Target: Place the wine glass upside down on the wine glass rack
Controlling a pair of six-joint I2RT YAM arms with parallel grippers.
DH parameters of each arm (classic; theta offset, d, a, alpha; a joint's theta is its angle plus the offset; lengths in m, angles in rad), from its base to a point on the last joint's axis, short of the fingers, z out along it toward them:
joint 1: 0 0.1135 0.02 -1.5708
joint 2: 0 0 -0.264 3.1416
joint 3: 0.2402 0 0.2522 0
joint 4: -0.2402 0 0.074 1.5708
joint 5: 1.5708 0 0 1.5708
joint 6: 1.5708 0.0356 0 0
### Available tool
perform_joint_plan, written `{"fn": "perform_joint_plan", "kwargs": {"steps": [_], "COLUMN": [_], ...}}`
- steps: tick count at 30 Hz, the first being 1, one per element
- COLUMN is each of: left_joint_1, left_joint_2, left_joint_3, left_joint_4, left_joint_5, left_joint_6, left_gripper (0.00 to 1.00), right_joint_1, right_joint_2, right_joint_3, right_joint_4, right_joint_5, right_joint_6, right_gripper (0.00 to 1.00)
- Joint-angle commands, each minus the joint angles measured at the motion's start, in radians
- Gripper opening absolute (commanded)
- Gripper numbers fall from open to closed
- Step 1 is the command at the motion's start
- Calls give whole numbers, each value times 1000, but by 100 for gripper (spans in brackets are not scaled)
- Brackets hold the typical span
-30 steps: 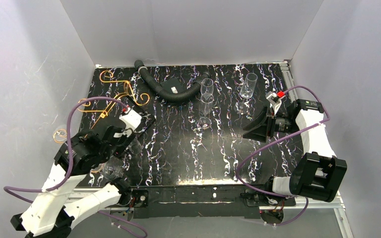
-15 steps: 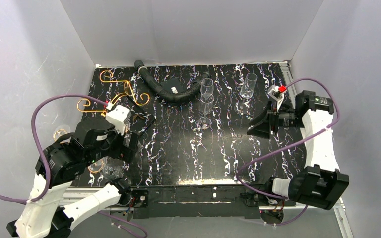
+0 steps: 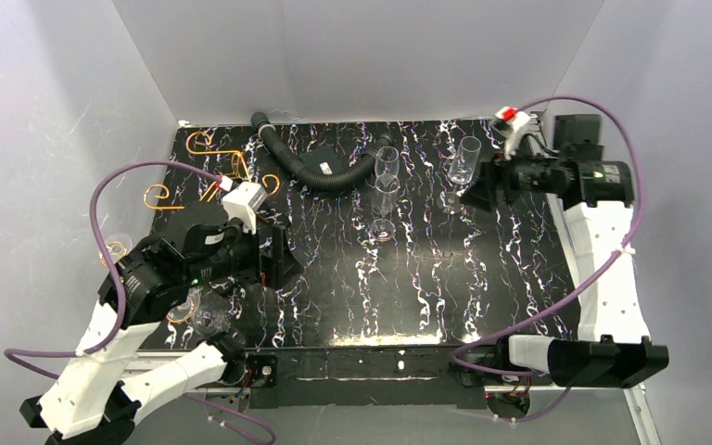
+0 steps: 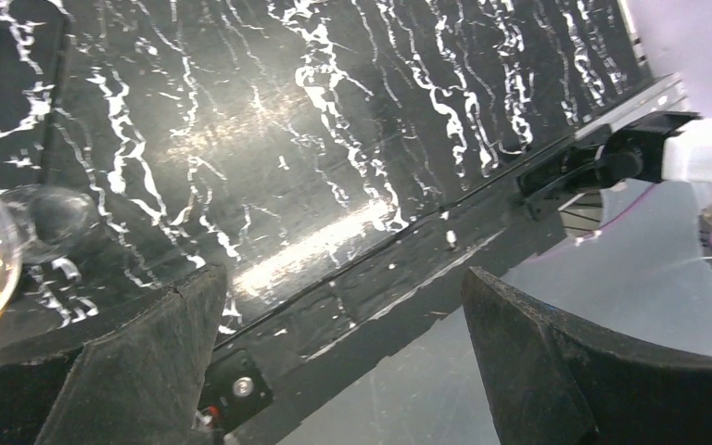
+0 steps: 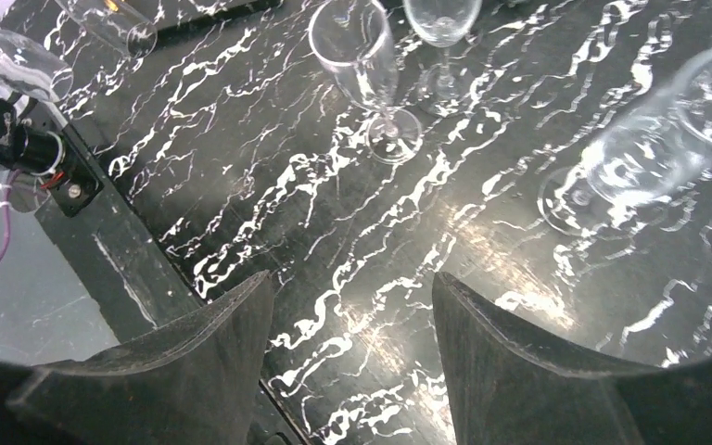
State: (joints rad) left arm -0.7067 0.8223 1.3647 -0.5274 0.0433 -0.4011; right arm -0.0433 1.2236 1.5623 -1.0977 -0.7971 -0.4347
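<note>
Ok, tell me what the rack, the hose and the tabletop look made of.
Wine glass rack: thin gold-copper wire with curled scrolls, shiny, likely metal.
Hose: black, ribbed and matte, probably flexible plastic or rubber.
Tabletop: black with white marble-like veins, glossy judging by the glare; stone or printed laminate, cannot tell which.

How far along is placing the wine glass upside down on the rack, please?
Seemingly done: the near-left glass sits by the near scrolls of the wine glass rack; the left gripper is open, empty. In hand: the open right gripper is beside the upright far-right glass, not gripping. Left: grasp, invert and hang it; two centre glasses stand upright.
</note>
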Motion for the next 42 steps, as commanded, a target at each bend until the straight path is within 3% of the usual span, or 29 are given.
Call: {"fn": "perform_joint_plan", "kwargs": {"steps": [1,7,17,36,42], "left_joint_1": [4,4,4,3,3], "left_joint_2": [19,43,80,81,74], "left_joint_3": [-36,-44,-62,-61,-58], "left_joint_4": [83,110,139,120,99], "left_joint_5": [91,101,121,132,132], "left_joint_6": [-89,-130,-162,-147,-138], "left_gripper": [98,98,98,98,98], "right_joint_1": [182,347,453,526,538], "right_joint_2": [61,196,414,609,630], "right_joint_3": [53,143,251,417,426], "right_joint_4": [137,178,200,146,137], "right_joint_5": [230,354,486,574,610], "right_joint_6": [237,342,427,407,389], "right_gripper": [71,71,67,45,31]}}
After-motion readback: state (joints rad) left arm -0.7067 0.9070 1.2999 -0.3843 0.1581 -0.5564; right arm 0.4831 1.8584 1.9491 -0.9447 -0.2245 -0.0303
